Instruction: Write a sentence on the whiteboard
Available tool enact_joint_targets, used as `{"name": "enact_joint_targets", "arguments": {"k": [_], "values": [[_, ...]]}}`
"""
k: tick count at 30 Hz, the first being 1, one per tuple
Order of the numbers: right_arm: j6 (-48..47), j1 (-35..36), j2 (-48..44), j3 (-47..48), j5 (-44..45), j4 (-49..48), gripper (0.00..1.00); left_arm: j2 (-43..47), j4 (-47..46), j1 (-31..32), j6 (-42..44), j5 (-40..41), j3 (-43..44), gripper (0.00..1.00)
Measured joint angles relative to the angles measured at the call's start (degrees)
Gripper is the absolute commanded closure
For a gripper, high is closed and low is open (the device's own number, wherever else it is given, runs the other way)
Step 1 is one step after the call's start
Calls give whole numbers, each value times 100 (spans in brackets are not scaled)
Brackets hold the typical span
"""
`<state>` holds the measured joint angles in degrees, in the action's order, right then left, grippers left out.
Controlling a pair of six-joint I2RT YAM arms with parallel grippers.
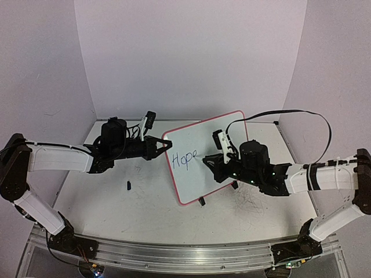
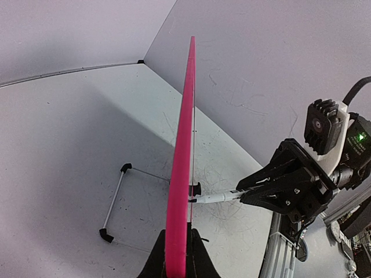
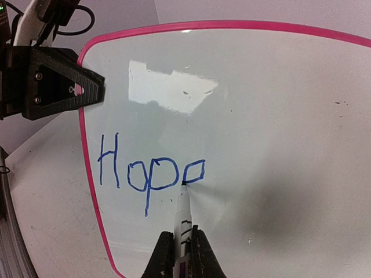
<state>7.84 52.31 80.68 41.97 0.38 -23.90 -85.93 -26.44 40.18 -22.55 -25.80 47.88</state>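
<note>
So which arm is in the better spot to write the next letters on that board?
The right. The right claw is shut on the marker, whose tip touches the whiteboard at the last letter of "Hope". The left claw is clamped on the board's edge, seemingly steadying it.

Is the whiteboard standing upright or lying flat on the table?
Upright: the whiteboard stands on its lower edge, and the left gripper clamps its rim.

Small black object (image 1: 128, 185) on white desk (image 1: 116, 211): too small to identify.
Pink-rimmed white rectangular whiteboard (image 3: 278, 87): right and lower edges cut off.
</note>
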Motion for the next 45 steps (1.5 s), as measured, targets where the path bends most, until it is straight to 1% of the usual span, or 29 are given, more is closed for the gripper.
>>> {"name": "enact_joint_targets", "arguments": {"k": [21,26,28,30,33,34,37,40,45], "values": [[-2,13,-89,-87,153,151,100,2,2,0,0,4,0,100],[-4,11,-233,-87,271,290,100,4,0,0,2,-2,0,100],[-1,7,-458,-90,182,441,100,4,0,0,4,-2,0,100],[-3,7,-840,-106,78,574,100,12,5,1,4,-2,0,94],[-43,-17,-1631,-139,-11,643,100,55,74,4,61,63,0,76],[-74,-30,-1826,-133,-23,635,100,74,113,2,119,130,-6,71],[-253,-108,-1985,11,-8,654,100,154,193,-30,243,374,-64,59],[-458,-156,-1790,167,57,744,100,320,261,-55,270,513,-148,53],[-744,-164,-1454,400,151,894,100,542,282,-55,138,564,-214,51]]}}
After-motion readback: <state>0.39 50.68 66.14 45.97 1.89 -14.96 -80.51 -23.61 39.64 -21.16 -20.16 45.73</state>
